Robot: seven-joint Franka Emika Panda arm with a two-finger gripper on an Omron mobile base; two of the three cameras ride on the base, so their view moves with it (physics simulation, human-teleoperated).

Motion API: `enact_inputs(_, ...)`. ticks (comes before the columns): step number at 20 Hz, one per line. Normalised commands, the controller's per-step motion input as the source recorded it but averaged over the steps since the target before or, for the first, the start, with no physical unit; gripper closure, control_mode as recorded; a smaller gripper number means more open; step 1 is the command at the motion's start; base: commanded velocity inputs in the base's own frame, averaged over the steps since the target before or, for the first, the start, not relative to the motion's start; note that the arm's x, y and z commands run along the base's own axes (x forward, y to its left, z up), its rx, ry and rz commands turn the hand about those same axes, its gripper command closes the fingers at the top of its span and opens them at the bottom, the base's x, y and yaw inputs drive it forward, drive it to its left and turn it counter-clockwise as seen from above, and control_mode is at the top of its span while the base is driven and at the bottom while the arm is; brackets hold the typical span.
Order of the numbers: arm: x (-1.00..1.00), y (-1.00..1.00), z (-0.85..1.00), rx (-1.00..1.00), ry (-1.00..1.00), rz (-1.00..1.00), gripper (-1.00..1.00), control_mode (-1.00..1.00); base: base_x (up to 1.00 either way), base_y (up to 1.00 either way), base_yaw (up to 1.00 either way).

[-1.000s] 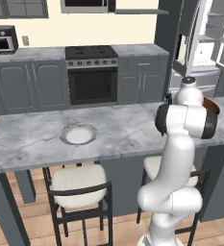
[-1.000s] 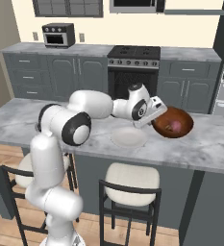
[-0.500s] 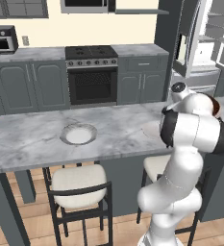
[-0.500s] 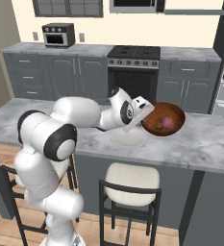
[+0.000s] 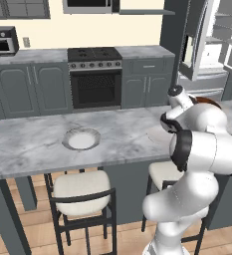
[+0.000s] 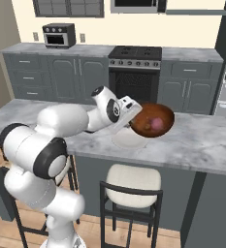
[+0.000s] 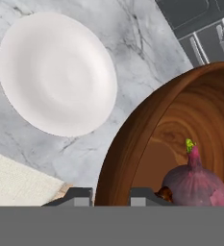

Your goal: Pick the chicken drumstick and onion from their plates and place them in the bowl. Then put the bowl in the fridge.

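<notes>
Left to right, right base view unless noted.

Toaster oven [image 6: 58, 35] on the back counter, far left. Range [image 6: 134, 68] mid-back.

Grey-rimmed plate [image 5: 81, 139] sits bare on the marble table [image 6: 201, 145] in the left base view, well left of the arm.

Tool [image 6: 132, 121] is clamped on the near rim of the bowl [image 6: 153, 119]. Hand view confirms: finger tips [image 7: 80, 196] straddle the wall, one outside, one inside. Bowl looks lifted off the table and tilted toward the arm, hanging just above the pale plate [image 6: 129, 139], which is bare.

Onion [image 7: 196, 185] is in the bowl, low against the inner wall. A dark sliver beside it at the bottom edge is probably the chicken drumstick [image 7: 164, 194], too little showing to be sure.

Fridge [image 5: 214, 45] far right in the left base view, doors open, white shelves visible.

My read: both pick-and-place steps look done, bowl transfer is in hand. Next: level the bowl so nothing rolls out, turn right toward the fridge, likely drive the base closer, then slide the bowl onto a shelf. One-sided rim grip, so slip is the risk.
</notes>
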Motion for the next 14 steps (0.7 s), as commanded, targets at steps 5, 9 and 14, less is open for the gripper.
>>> enact_inputs(5,-0.24,0.26,0.32,0.10,0.02,0.00,1.00,-1.00,0.00,0.00,0.00)
enact_inputs(9,-0.19,0.21,0.14,0.05,0.01,0.00,1.00,-1.00,0.00,0.00,0.00)
enact_inputs(14,0.00,0.03,0.00,0.00,0.02,-0.01,1.00,-1.00,0.00,0.00,0.00)
